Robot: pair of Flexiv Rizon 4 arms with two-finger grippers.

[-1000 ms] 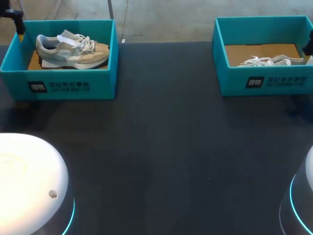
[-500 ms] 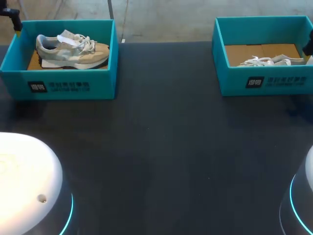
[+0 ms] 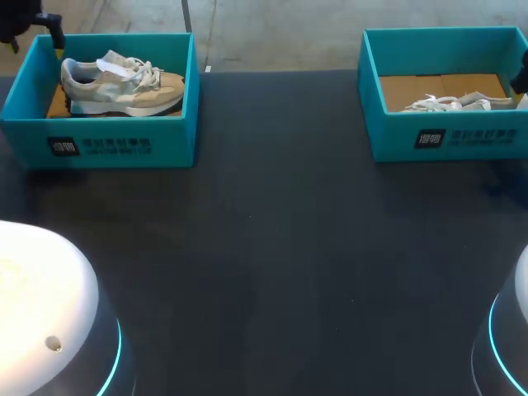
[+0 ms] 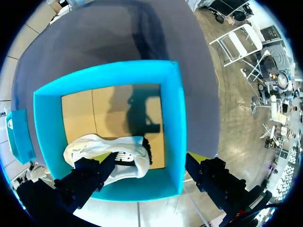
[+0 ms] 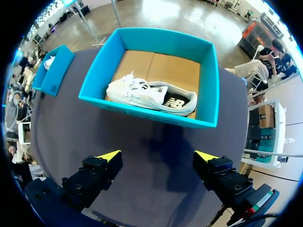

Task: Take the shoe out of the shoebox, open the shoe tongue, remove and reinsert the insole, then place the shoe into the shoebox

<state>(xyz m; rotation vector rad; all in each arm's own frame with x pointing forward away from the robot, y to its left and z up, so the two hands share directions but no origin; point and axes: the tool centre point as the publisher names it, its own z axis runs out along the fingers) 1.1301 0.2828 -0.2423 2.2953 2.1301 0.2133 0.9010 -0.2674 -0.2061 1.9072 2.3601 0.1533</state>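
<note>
A beige and grey sneaker point(image 3: 120, 83) sits upright in the teal shoebox point(image 3: 99, 147) at the far left of the table. My left gripper point(image 4: 149, 161) hangs open above that box's outer end, and its fingers straddle the box wall near the shoe's heel point(image 4: 110, 159) without touching it. In the head view only a dark part of the left gripper point(image 3: 37, 25) shows, at the box's far left corner. A white sneaker point(image 5: 150, 95) lies in the second teal shoebox point(image 5: 142, 112) at the far right. My right gripper point(image 5: 157, 156) is open over bare table in front of that box.
The dark table point(image 3: 272, 247) stretches between the two boxes. The white arm bases point(image 3: 41, 305) point(image 3: 516, 330) stand at the near corners. A dark bit of my right arm point(image 3: 521, 81) shows at the right box's outer side.
My left arm has shifted: its gripper has moved slightly right, toward the left box's far corner, and its base has turned. The right arm and both shoes have stayed still.
</note>
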